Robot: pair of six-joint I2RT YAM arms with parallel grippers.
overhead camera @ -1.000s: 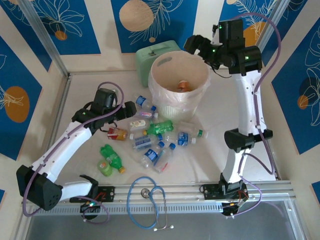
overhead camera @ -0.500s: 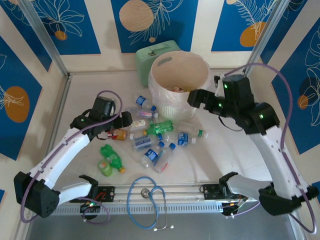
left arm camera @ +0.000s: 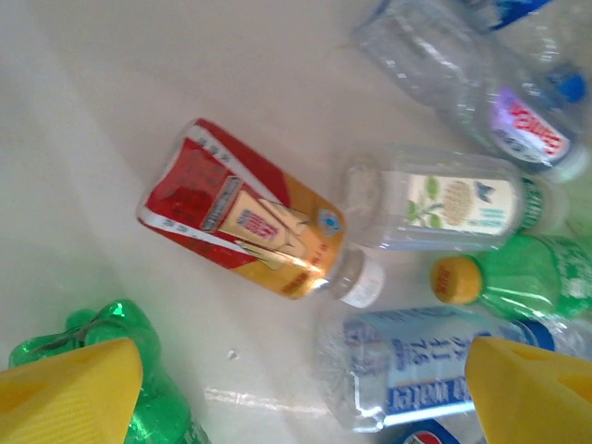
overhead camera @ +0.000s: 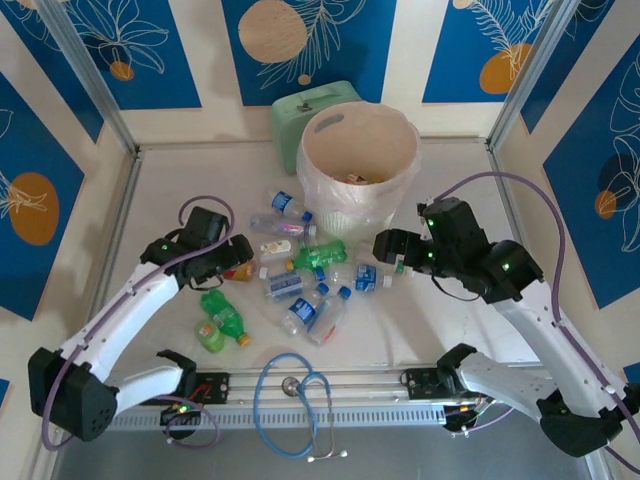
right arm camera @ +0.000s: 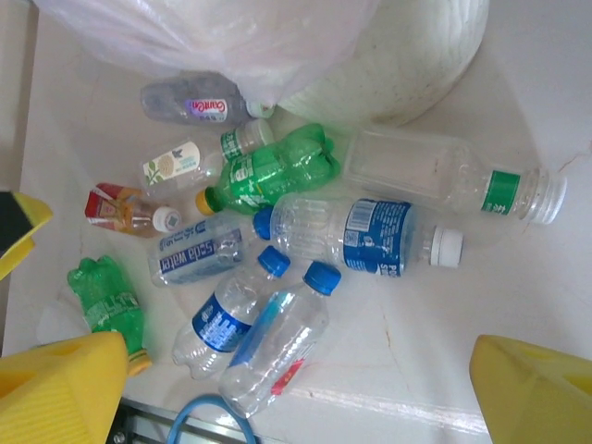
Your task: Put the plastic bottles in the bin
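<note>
Pick step. Left gripper (left arm camera: 296, 379) wide, empty, over red-label bottle (left arm camera: 242, 225). Right gripper (right arm camera: 296, 388) wide, empty, over blue-label bottle (right arm camera: 356, 233) near bin (overhead camera: 345, 150). Next: lower, straddle bottle, close.

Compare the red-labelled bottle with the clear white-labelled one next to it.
The red-labelled bottle is wrapped nearly whole in a red and orange label; the white-labelled bottle is mostly clear, with a small label. The red-labelled bottle lies slanted in the left wrist view, the white-labelled bottle almost level. Both lie on their sides.
</note>
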